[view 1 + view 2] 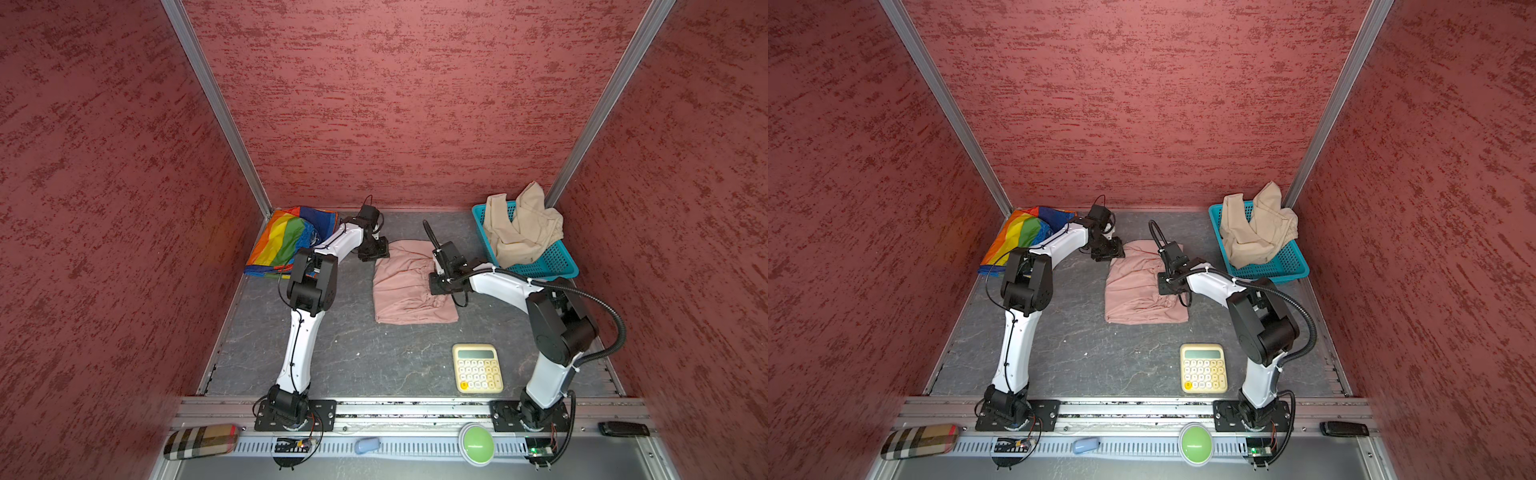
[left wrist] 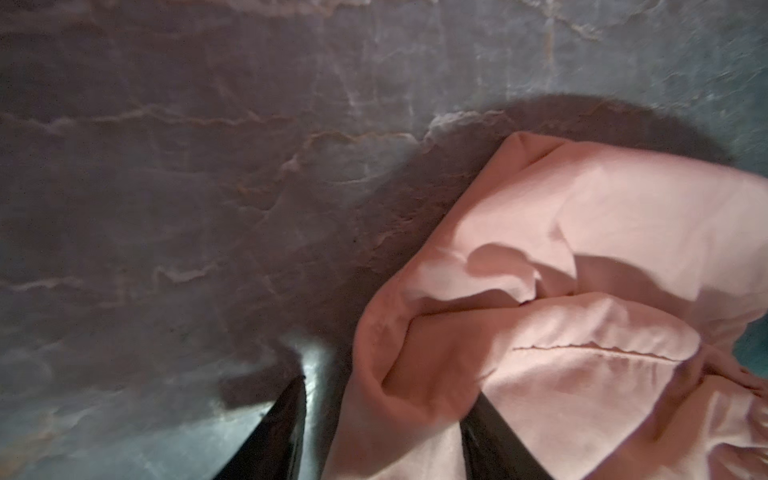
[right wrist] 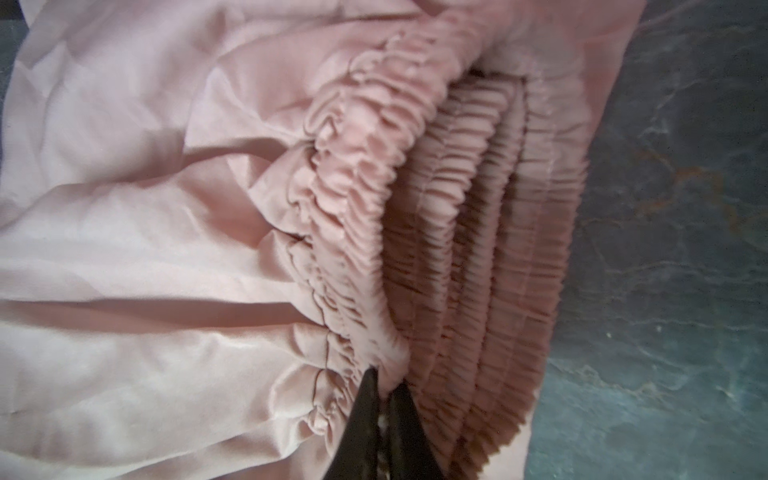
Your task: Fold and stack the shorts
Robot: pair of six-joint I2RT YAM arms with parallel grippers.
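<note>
Right wrist view: the right end effector point(image 3: 384, 399) pinches the gathered waistband of the pink shorts point(image 3: 166, 249), apparently anchoring it, while the left end effector point(image 2: 388, 392), spread, straddles their far-left corner on the counter point(image 1: 353, 353). Rainbow shorts point(image 1: 286, 241) lie far left; beige shorts point(image 1: 519, 232) fill the far-right basket point(image 1: 557, 262).

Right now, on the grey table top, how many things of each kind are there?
Shorts: 3 (rainbow, pink, beige in the basket)
Basket: 1
Calculator: 1
Total: 5
</note>
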